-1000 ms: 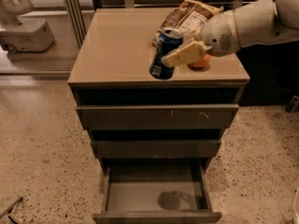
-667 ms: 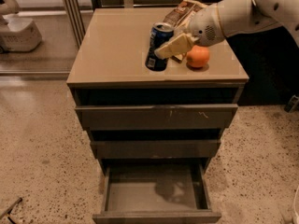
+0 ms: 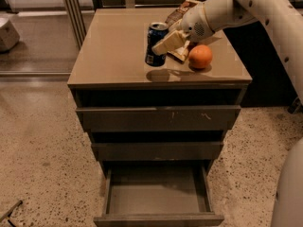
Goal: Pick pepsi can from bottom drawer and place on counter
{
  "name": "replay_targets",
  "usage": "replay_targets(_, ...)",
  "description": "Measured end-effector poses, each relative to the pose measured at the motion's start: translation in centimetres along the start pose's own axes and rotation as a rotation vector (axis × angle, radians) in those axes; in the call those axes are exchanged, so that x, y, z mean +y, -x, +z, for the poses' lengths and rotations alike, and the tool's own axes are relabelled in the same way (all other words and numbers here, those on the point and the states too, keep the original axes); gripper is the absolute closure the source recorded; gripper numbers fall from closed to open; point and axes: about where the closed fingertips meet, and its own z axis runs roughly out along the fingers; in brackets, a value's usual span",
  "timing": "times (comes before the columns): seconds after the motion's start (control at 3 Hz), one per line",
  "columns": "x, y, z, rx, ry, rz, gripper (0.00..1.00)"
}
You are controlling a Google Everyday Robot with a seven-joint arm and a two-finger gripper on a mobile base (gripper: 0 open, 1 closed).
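Note:
The dark blue pepsi can (image 3: 154,43) is upright in my gripper (image 3: 162,43), just above the tan counter (image 3: 111,48), near its front middle. Its shadow falls on the counter below it. The cream fingers (image 3: 167,40) are shut on the can's right side, and the white arm reaches in from the upper right. The bottom drawer (image 3: 158,218) is pulled open and its grey inside holds nothing.
An orange (image 3: 200,56) lies on the counter just right of the gripper. A brown-and-white snack bag (image 3: 178,15) lies behind it, partly hidden by the wrist. The two upper drawers (image 3: 158,118) are shut. Speckled floor surrounds the cabinet.
The gripper has carried the can a little left and further over the counter, away from the front edge. The orange, hidden behind the gripper before, now shows in full.

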Motion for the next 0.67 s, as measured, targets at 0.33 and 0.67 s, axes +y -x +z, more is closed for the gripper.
replay_targets(0.33, -1.3, -0.8, 1.4, 0.013, -0.001, -0.001, 1.00)
replay_targets(0.67, -2.2, -2.3, 3.3, 0.032, 0.012, 0.003, 1.00)
